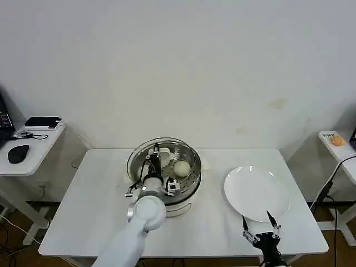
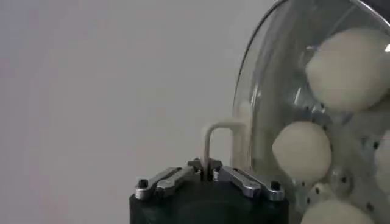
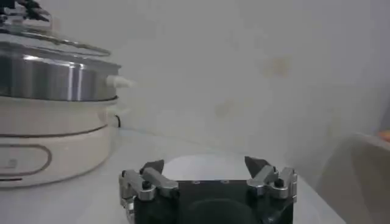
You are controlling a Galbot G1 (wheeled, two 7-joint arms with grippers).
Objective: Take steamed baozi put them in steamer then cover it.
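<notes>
Baozi (image 1: 181, 168) sit inside the steamer (image 1: 189, 192) at table centre. Left gripper (image 2: 210, 172), jaws pinched on the cover's (image 2: 274, 79) handle (image 2: 218, 139), holds the lid tilted over the pot; seating needs levelling straight down. Right gripper (image 3: 206, 167) idles spread, near the plate (image 1: 257, 192).

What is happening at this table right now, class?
The left gripper is over the steamer, its jaws shut on the handle of the cover, which sits on or just above the pot. The steamed baozi lie inside on the perforated tray. The white plate beside the steamer is bare. The right gripper waits near the table's front edge, jaws open.
</notes>
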